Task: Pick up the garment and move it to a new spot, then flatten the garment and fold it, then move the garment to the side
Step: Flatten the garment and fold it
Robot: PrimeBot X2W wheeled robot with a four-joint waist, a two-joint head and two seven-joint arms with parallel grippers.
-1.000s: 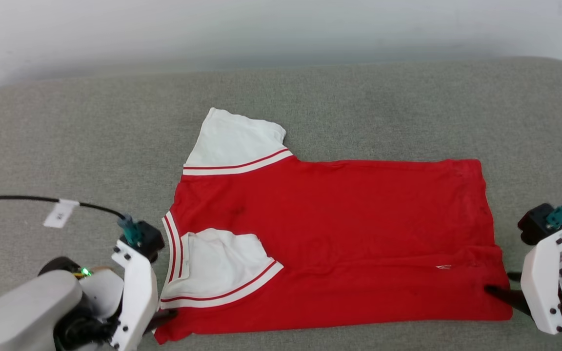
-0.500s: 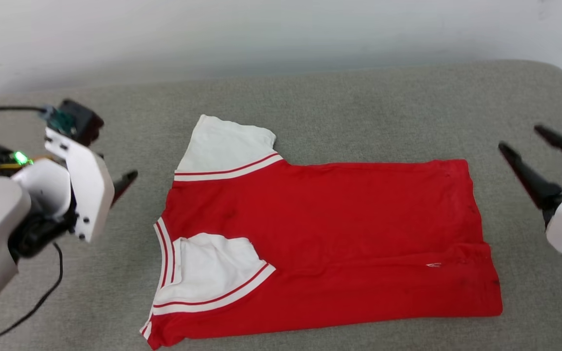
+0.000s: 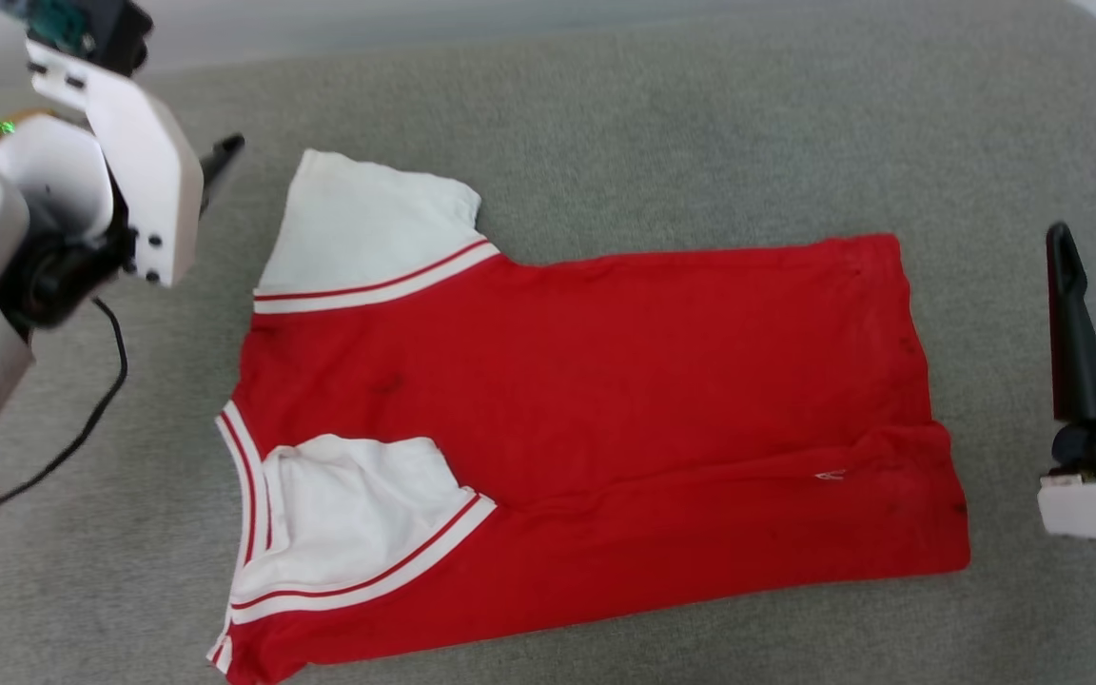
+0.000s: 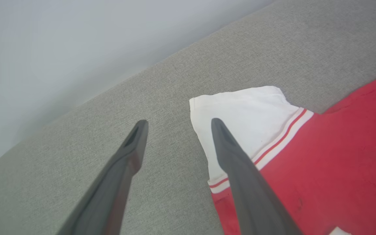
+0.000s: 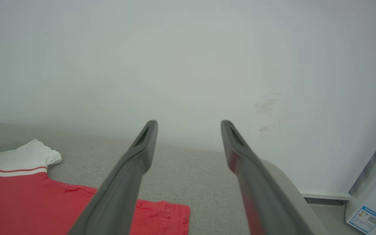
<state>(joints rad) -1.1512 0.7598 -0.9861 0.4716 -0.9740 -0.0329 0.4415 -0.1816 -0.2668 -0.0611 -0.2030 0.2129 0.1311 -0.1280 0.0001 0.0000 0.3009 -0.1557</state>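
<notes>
Left pincer spread and empty, raised near the corner of the far white sleeve; right pincer likewise spread and empty, off the hem end. Garment flat on the grey upholstered surface, near sleeve already folded in. Risk judged: pinching one layer only, or dragging while closing, would rumple the laid fold. Blue sticker with QR code, text too small; small white mark near hem, unreadable.
</notes>
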